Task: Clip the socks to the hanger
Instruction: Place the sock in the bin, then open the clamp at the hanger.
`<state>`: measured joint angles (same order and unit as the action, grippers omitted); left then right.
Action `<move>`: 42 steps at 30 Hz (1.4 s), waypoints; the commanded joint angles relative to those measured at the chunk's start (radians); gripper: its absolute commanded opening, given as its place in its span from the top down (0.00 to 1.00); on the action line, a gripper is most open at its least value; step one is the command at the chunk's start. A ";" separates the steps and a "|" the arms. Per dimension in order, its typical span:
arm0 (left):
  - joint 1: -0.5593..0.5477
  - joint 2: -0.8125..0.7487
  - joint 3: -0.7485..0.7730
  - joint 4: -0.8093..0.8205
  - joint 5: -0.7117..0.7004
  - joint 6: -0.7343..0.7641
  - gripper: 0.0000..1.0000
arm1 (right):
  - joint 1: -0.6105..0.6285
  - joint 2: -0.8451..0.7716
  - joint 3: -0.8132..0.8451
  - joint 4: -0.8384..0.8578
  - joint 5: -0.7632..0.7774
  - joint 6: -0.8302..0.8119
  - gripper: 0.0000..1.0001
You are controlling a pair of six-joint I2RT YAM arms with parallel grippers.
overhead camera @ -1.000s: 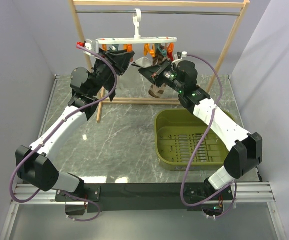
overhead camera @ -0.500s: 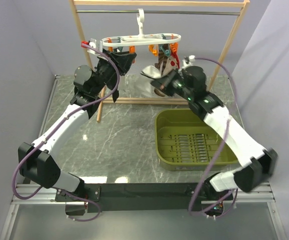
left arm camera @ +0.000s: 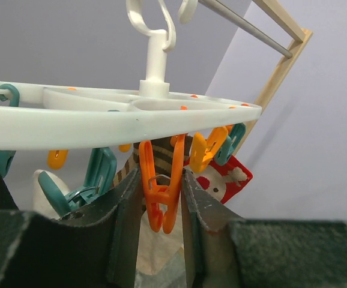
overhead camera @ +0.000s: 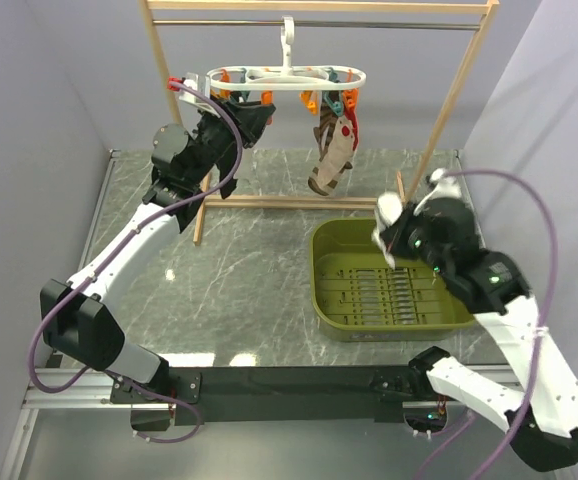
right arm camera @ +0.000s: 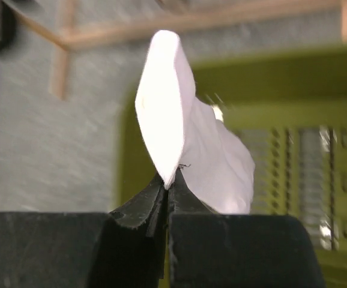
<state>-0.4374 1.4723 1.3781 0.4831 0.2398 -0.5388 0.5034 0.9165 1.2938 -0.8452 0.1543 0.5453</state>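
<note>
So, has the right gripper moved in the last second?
Yes: the right gripper, shut on a white sock, pulled back from the hanger to above the green tray.

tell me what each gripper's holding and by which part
Right gripper pinches a white fabric sock by a thin edge fold. Left gripper clamps an orange plastic clip under the white plastic hanger, by its sides.

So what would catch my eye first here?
Probably the white hanger full of orange and teal clips, dangling from the wooden rack at the back, with a brown striped sock pegged to it. The left pincer pinches one orange clip under it, while the right pincer grips a white sock near the green tray.
</note>
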 commanded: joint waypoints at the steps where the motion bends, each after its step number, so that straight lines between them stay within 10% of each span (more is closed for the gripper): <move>1: -0.007 -0.006 0.058 0.028 0.013 0.013 0.81 | -0.005 0.001 -0.196 -0.106 0.016 -0.047 1.00; 10: -0.009 -0.001 0.061 0.012 0.016 0.019 0.81 | -0.002 0.027 -0.317 0.066 -0.096 -0.133 1.00; 15: -0.011 -0.001 0.064 0.005 0.030 0.031 0.82 | -0.002 0.099 -0.144 0.041 -0.182 -0.198 0.38; 18: -0.012 -0.006 0.061 0.005 0.036 0.031 0.82 | -0.002 0.126 0.034 0.125 -0.306 -0.258 0.31; 28: -0.014 -0.041 0.021 -0.018 0.027 0.075 0.82 | 0.014 0.398 0.368 0.560 -0.506 -0.156 0.31; 42: -0.035 -0.075 -0.001 -0.038 -0.028 0.160 0.81 | 0.104 0.812 0.908 0.485 -0.328 -0.036 0.36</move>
<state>-0.4591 1.4384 1.3716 0.4309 0.2146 -0.4107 0.5831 1.7386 2.1429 -0.3786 -0.2302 0.4828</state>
